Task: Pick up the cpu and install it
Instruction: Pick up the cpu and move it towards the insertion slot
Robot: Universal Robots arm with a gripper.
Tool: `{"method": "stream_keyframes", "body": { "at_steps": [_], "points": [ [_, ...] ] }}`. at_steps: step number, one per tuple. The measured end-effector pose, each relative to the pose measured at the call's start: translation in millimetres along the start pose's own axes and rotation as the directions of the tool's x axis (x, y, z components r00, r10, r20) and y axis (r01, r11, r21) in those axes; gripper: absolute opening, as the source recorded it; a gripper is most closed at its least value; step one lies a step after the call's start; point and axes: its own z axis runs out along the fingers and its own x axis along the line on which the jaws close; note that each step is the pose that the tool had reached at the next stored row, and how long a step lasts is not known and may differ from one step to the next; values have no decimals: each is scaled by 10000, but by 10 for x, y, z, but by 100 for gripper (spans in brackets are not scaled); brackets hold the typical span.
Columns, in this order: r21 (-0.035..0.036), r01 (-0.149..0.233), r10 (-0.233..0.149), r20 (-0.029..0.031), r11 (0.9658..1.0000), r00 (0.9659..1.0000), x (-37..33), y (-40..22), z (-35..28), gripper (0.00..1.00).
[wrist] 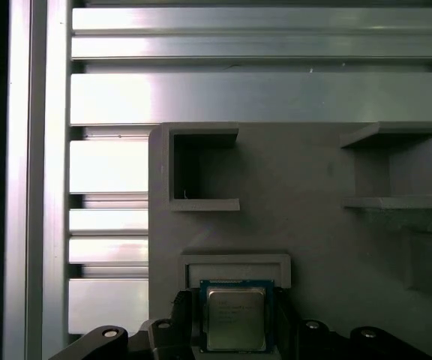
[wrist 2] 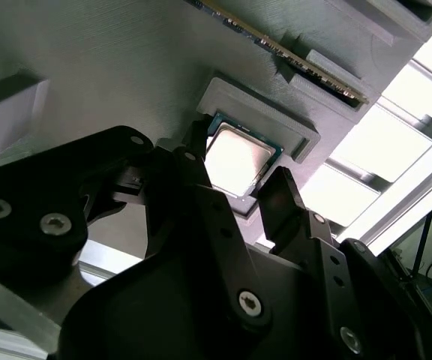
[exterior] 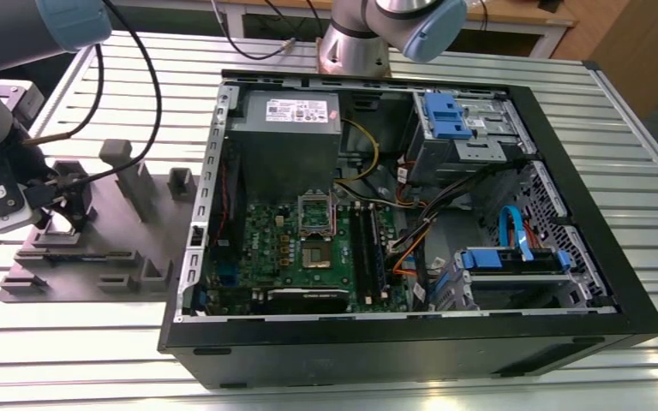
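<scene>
At the exterior view's left, the gripper (exterior: 69, 210) is low over a grey fixture plate (exterior: 134, 248) beside the open computer case (exterior: 421, 347). The case holds a motherboard (exterior: 266, 235) with its processor socket (exterior: 315, 255), and a power supply (exterior: 289, 120).

Second wrist view: the cpu (wrist 2: 238, 156) sits flat in a raised pocket (wrist 2: 276, 120) of the plate.

First wrist view: the black fingers (wrist: 184, 326) are part open on either side of the cpu.
</scene>
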Motion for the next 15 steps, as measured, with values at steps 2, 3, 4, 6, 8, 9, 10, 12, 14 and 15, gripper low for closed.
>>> {"method": "stream_keyframes", "body": {
  "at_steps": [2, 3, 4, 6, 8, 9, 10, 12, 14, 15],
  "points": [
    [0, 0, 0, 0, 10000, 10000, 0, 0, 0, 55],
    [1, 0, 0, -2, 10000, 10000, 1, 0, -1, 55],
    [2, 1, -1, -3, 10000, 10000, 2, -1, -2, 55],
    [1, 1, -1, -1, 10000, 10000, 5, 0, -1, 55],
    [0, 0, 0, 0, 10000, 10000, 5, 0, 0, 55],
    [0, 0, 0, 0, 10000, 10000, 5, 0, 0, 55],
    [0, 0, 0, 0, 10000, 10000, 6, 0, 0, 55],
    [0, 0, 0, -1, 10000, 10000, 6, 0, -1, 55],
    [1, 0, 0, -1, 10000, 10000, 6, 0, -1, 55],
    [1, 0, 0, -1, 10000, 10000, 6, 0, -1, 55]
  ]
}}
